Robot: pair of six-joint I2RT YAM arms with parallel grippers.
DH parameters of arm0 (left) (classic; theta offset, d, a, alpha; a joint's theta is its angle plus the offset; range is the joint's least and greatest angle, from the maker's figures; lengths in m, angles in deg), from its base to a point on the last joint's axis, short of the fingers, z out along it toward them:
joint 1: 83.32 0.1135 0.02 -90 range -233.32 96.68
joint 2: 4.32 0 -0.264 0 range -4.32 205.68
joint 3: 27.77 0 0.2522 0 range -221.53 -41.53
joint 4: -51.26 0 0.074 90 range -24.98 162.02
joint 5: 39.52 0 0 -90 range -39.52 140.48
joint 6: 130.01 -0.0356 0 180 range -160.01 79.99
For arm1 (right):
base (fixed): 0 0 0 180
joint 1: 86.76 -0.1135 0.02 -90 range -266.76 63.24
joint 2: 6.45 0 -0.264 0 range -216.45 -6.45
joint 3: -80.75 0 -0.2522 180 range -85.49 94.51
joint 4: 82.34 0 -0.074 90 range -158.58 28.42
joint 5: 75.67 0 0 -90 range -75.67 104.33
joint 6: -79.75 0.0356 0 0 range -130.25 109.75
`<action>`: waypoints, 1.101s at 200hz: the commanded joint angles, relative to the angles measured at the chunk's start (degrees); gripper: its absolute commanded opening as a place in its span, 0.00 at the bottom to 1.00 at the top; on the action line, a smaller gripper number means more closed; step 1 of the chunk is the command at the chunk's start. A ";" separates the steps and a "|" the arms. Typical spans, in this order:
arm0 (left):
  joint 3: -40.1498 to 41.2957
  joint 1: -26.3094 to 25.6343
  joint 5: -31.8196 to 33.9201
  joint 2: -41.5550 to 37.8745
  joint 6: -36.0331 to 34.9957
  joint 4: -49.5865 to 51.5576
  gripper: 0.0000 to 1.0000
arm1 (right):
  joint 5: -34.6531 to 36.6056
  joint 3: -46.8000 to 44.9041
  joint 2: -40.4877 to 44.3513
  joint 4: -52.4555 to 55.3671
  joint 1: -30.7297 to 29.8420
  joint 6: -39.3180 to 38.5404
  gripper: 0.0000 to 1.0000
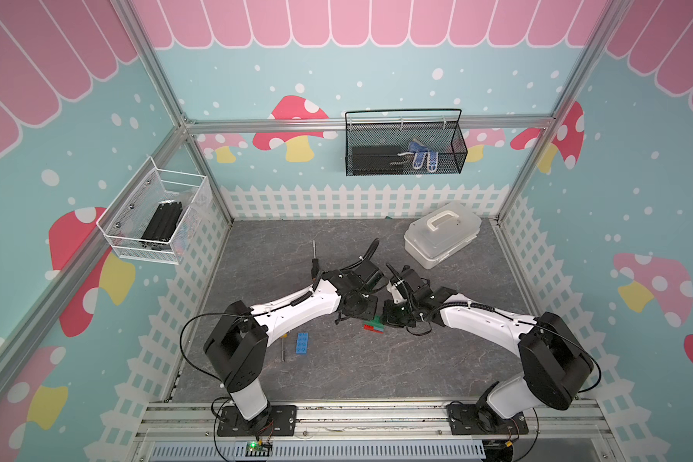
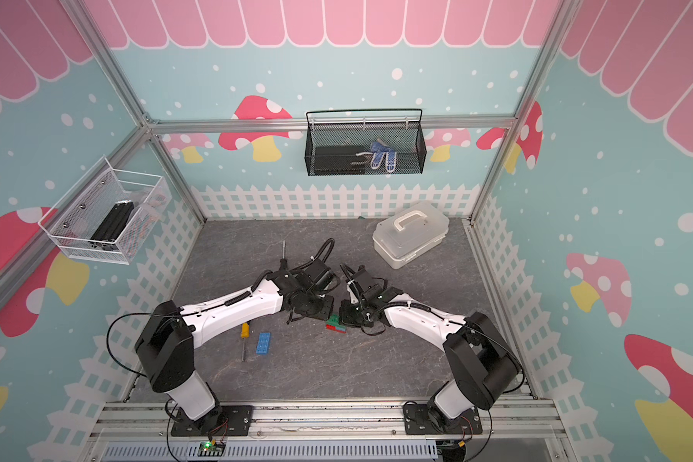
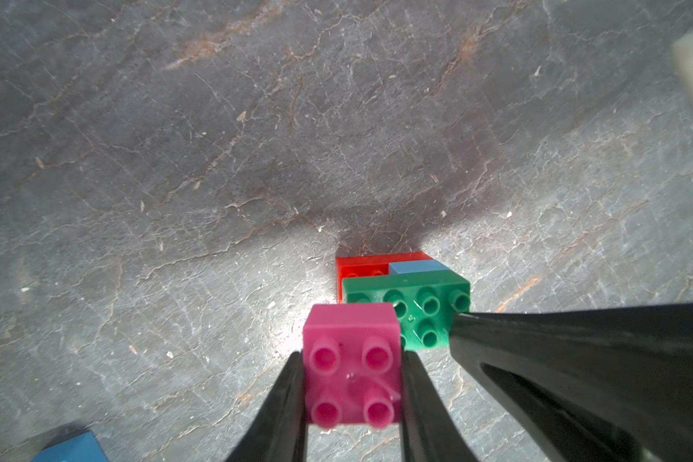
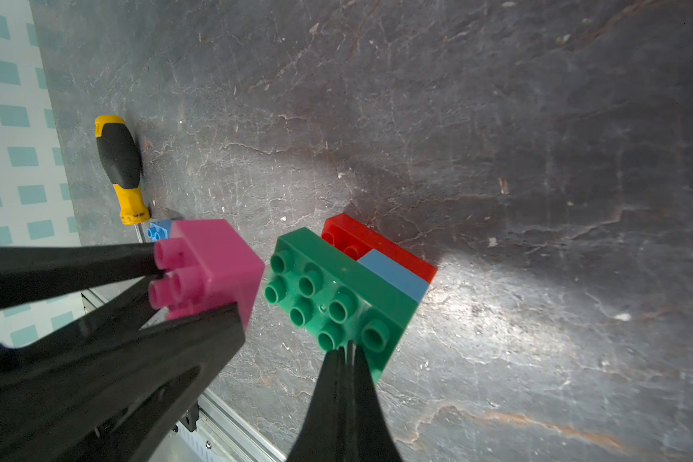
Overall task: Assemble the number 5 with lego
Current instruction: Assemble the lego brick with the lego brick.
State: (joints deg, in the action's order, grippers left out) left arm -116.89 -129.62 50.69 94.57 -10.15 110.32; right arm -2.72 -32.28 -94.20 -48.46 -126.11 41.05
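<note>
Clamped nearest the left wrist camera, the pink brick point(image 3: 351, 340) is gripped on two opposite sides by the left claw point(image 3: 352, 360), with its studs facing the camera. It is held just beside one end of the green brick point(image 4: 337, 296); contact between the two cannot be confirmed. The green brick is seated on the short blue brick point(image 4: 395, 274), which is seated on the red brick point(image 4: 377, 240). This stack stands on the table point(image 1: 337, 372) near its centre. The right claw point(image 4: 347, 356) is clenched on nothing, with its tip set against the studded top of the green brick. The long blue brick point(image 1: 302, 343) lies flat toward the left edge, beside a yellow-handled screwdriver point(image 2: 244, 332). A white lidded box point(image 1: 441, 234) is placed near the far right corner.
</note>
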 commanded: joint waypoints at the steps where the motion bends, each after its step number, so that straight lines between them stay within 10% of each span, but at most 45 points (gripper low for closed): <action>1: -0.72 -1.15 -0.05 1.08 1.25 -0.48 0.27 | 0.72 -1.70 -2.10 0.73 0.29 0.90 0.00; 220: -1.38 -1.95 1.03 -0.48 1.25 -0.78 0.27 | -2.39 -1.99 4.75 -1.36 1.78 1.69 0.00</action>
State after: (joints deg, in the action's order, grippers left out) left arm -116.91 -131.07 51.10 95.21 -9.77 109.90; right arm -5.09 -32.98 -91.07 -50.41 -124.91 41.67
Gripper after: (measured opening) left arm 0.327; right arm 0.054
